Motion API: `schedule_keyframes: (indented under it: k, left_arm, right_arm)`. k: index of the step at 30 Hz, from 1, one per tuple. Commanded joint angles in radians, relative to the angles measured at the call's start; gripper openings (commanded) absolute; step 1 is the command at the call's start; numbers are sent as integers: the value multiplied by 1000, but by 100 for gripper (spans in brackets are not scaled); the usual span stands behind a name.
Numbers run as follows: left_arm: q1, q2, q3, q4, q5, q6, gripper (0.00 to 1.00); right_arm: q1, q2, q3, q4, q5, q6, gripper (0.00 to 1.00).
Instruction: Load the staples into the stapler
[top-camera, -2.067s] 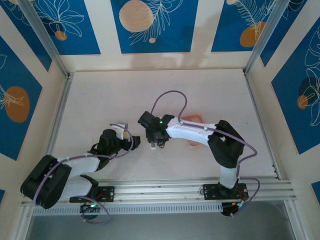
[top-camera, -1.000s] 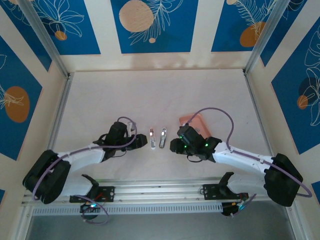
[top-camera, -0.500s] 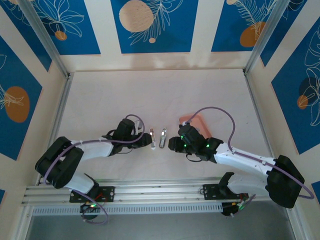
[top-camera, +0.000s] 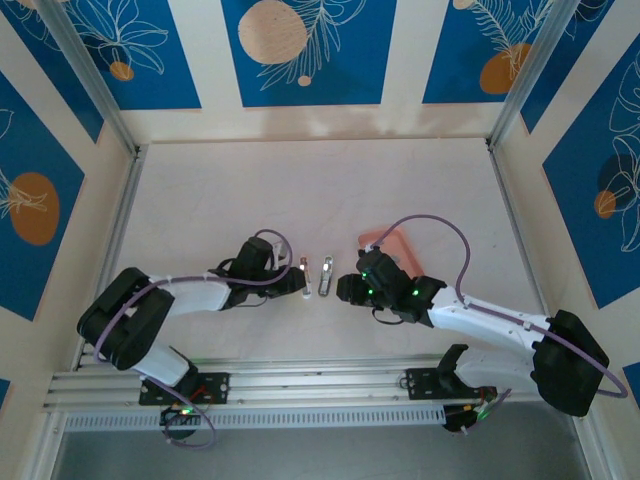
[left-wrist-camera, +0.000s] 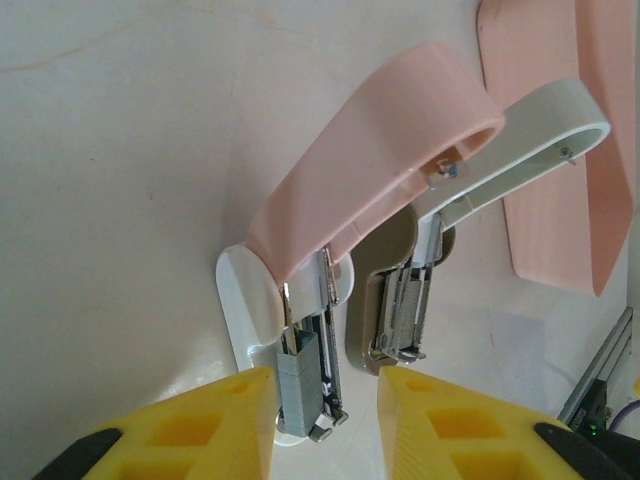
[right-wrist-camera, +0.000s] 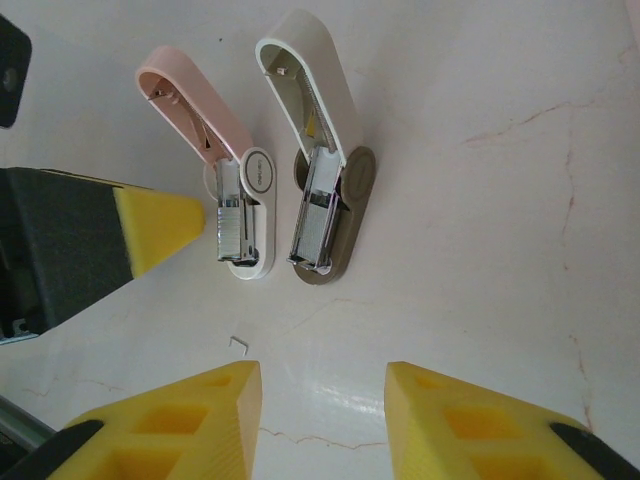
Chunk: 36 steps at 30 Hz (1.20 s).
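Left wrist: left tool flanked the open pink stapler, grip unclear; right tool hung spread. Bracing step, probably; a squeeze came next.

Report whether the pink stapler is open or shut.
Open. The pink stapler has its lid swung up off the white base, leaving the metal staple channel exposed in both wrist views.

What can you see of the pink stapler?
Small pink stapler: pink lid swung open and back, white base flat on the table, metal staple channel exposed, facing up. It lies beside a white-and-taupe stapler, apart from it. The left gripper straddles its front end; contact unclear.
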Motion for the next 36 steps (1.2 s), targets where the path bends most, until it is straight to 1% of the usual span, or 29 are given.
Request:
schedule_keyframes:
  k: [1, 7, 22, 36]
  left_arm:
    - [-11, 19, 29, -11, 28, -9, 32]
    - [-13, 30, 29, -7, 37, -12, 31]
    - [-12, 57, 36, -7, 51, -12, 32]
    - [-13, 85, 48, -3, 68, -10, 29]
  right_arm:
    - [6, -17, -15, 14, -1, 10, 38]
    - [7, -19, -16, 13, 1, 13, 38]
    - [7, -19, -17, 14, 1, 13, 38]
    - [7, -26, -22, 11, 6, 15, 38]
